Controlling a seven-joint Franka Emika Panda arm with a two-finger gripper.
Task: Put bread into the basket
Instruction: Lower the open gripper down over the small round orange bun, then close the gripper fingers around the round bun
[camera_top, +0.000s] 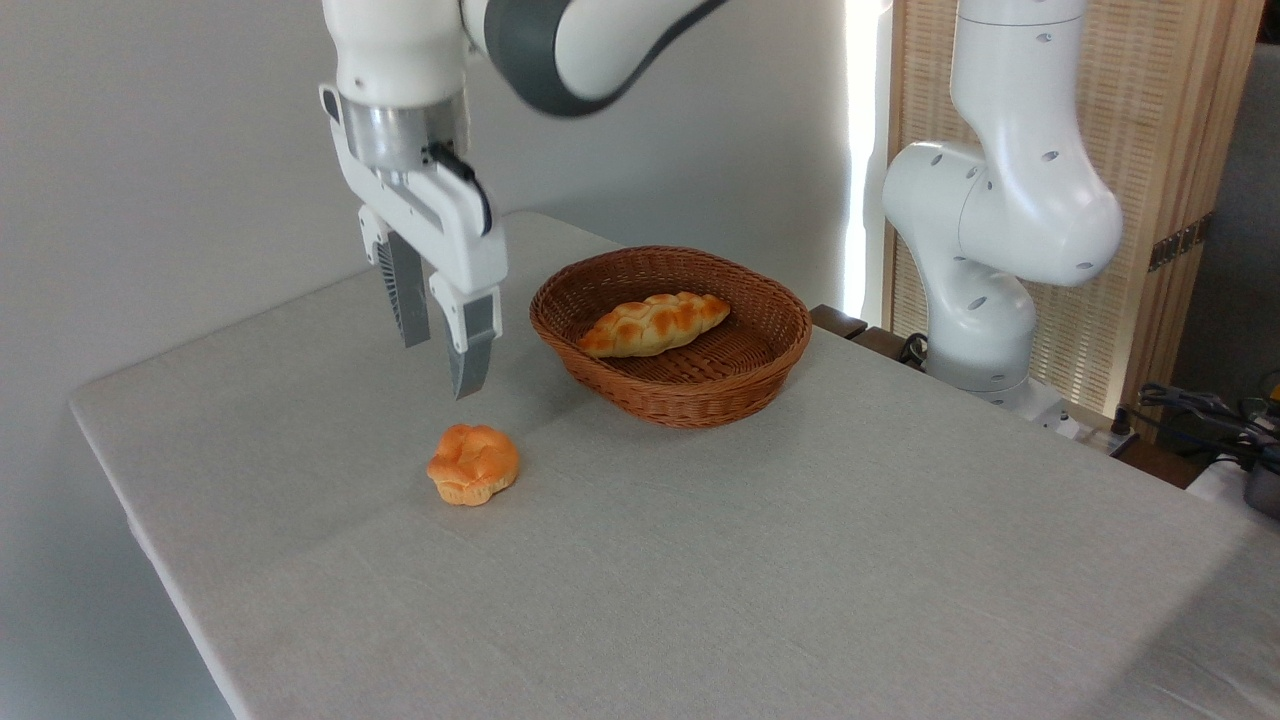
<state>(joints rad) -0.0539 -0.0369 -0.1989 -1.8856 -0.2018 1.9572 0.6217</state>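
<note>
You've got the gripper (443, 365) hanging in the air above the table (700, 560), fingers pointing down, spread apart with a clear gap between them and nothing in it. It sits above and a bit left of the bun (473, 463), not touching it.

The bun lies on the bare cloth, front-left of the basket (690, 395), near it but apart. It's roundish, so no real long axis; slightly wider than tall as you see it, lumpy cracked top facing up, paler base down on the cloth, sitting flat.

The basket stands upright on the table behind and to the right of the bun, oval, its long axis running roughly left to right with the right end slightly nearer. Inside it you see a braided loaf (655, 324), long axis running left-low to right-high, one end near the left inner wall, the other toward the middle-right. It rests on the basket floor.

The arm's base (985, 300) stands past the table's far right edge, well apart from the basket. A slatted wooden screen (1160, 130) is behind it
</note>
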